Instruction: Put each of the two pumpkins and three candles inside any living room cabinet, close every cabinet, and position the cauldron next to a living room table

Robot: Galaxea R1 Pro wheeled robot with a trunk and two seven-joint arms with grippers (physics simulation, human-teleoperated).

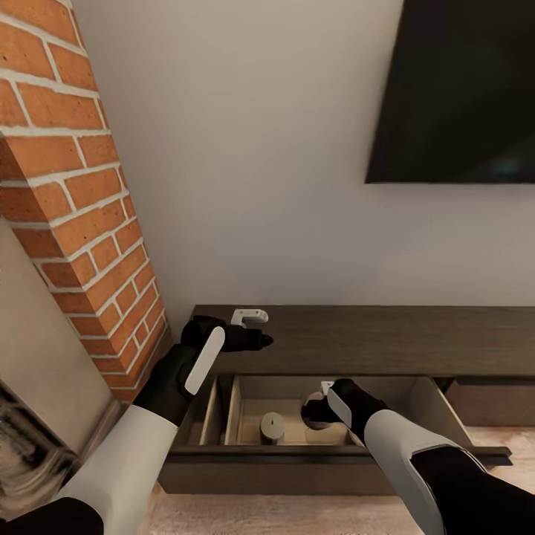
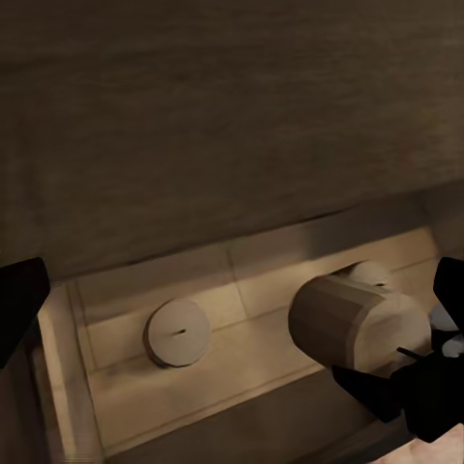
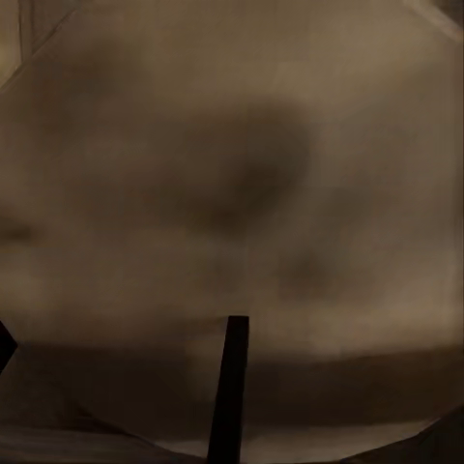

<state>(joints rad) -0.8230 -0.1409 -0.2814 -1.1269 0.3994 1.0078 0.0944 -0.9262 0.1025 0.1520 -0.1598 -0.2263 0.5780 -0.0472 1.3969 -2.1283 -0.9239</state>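
The right gripper (image 1: 321,411) holds a candle (image 2: 353,319) low in the cabinet (image 1: 386,338) drawer (image 1: 427,397), jaws closed across its round sides, a light, stiff, slightly waxy thing; the left gripper's (image 1: 253,327) jaws stand open.

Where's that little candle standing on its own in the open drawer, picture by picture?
Head view: the standing candle is low centre, on the drawer floor.
Left wrist view: left of centre, wick end facing the camera.
Right wrist view: too blurred to tell.
Shared landmark: the gripped candle beside it.
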